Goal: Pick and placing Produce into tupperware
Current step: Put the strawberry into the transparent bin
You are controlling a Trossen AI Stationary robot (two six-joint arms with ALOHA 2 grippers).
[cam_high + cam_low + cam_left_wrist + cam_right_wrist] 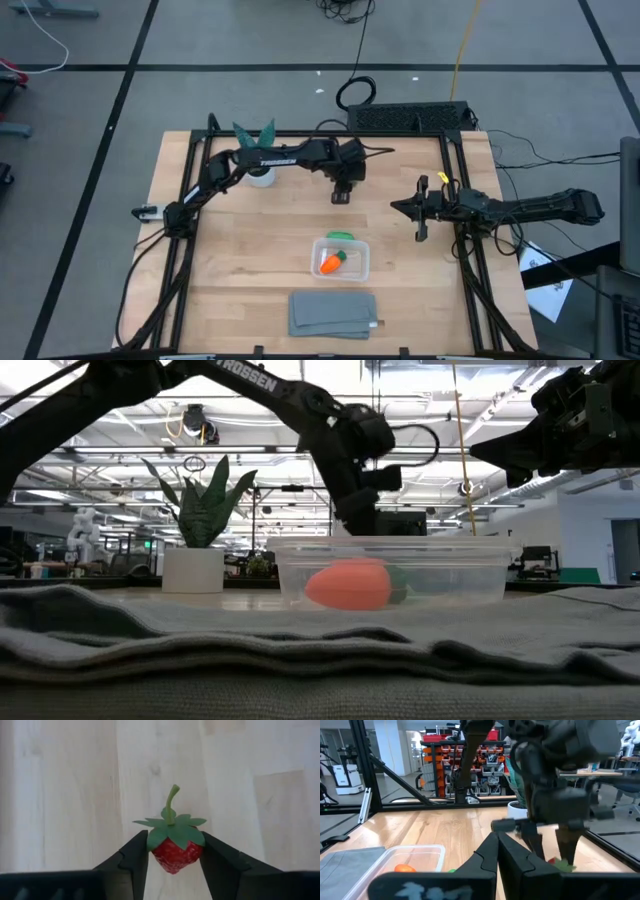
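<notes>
My left gripper (pixel 342 195) hangs over the far middle of the table, shut on a small red berry (pixel 175 854) with a green leafy cap and stem. The clear tupperware (pixel 362 262) stands nearer the front, holding the orange carrot (pixel 330 263). The green pod (pixel 342 237) lies at the tub's far rim. My right gripper (pixel 403 207) waits shut and level at the table's right side, touching nothing. My left gripper pinches the berry's red body (pixel 159 856) between its two fingers, one finger on each side, just below the leafy cap. The fingers (pixel 565 845) slant down from above. The berry sits with its stem pointing away from the gripper and seems lifted off the wood.
A white pot with a teal-leaved plant (pixel 258 172) stands at the far left, under the left arm. A folded grey cloth (pixel 333 313) lies at the front edge, before the tub. A black power strip (pixel 410 115) lies beyond the far edge. Bare wood shows left of the tub.
</notes>
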